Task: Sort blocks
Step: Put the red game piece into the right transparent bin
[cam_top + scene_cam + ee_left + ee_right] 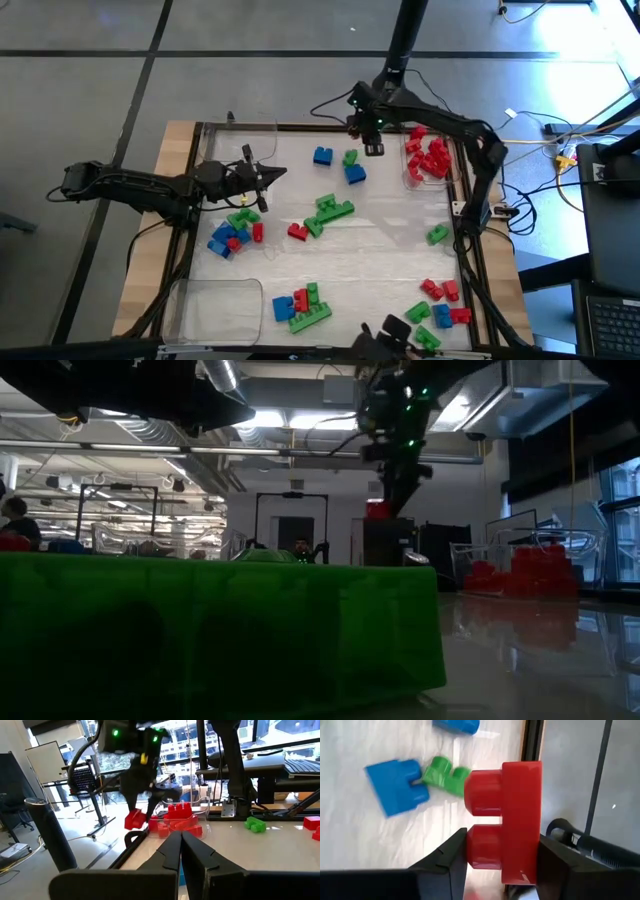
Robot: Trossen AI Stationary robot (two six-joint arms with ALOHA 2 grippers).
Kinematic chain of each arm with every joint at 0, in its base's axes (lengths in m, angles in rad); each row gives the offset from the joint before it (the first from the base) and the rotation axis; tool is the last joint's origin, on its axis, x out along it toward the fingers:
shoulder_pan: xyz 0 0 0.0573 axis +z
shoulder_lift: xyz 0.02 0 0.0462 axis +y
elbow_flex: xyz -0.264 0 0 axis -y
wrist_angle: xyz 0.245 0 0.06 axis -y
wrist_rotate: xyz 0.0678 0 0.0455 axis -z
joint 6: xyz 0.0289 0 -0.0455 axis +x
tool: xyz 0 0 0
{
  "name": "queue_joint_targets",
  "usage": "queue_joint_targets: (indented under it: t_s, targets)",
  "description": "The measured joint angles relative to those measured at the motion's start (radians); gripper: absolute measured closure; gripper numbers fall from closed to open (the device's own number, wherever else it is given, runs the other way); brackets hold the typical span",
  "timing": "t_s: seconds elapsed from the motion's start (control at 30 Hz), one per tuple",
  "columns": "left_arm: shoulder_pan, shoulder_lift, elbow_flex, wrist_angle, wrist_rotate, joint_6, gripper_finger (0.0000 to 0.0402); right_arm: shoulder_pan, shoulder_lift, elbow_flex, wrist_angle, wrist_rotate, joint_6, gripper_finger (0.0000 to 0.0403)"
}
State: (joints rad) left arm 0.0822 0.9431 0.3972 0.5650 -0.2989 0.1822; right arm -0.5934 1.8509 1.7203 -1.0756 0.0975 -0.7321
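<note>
My right gripper (373,148) hangs high over the table's far edge, shut on a red block (512,820) with two studs. The same red block (134,818) also shows in the left wrist view and, as the red block (377,510), in the low view. Below it on the table lie two blue blocks (397,785) (456,725) and a green block (442,775). My left gripper (275,175) is shut and empty, held level above the table's left side. Other red, green and blue blocks lie scattered over the table. My right gripper pinches the red block between its two fingers. One finger sits against a stud (472,851) and the other against the flat underside (536,855). The fingers point steeply down from above. The block is lifted clear of the table, its studs facing sideways.
A clear tray (412,175) at the far right holds several red blocks (432,158). Empty clear trays stand at the far left (240,140) and near left (215,305). Block clusters lie at the left (232,232), middle (330,212), near (303,305) and near right (440,300).
</note>
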Motion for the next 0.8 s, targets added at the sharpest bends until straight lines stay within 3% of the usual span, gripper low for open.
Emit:
queue_joint_targets:
  t_s: [0.23,0.8]
  targets:
    - [0.000,0.000,0.000,-0.004,0.000,-0.018,0.0398,-0.003,-0.120,-0.072,-0.053,0.054,0.023,0.0234]
    - [0.000,0.000,0.000,-0.004,0.000,-0.019,0.0398,-0.165,-0.540,-0.509,-0.042,0.180,0.107,0.0231]
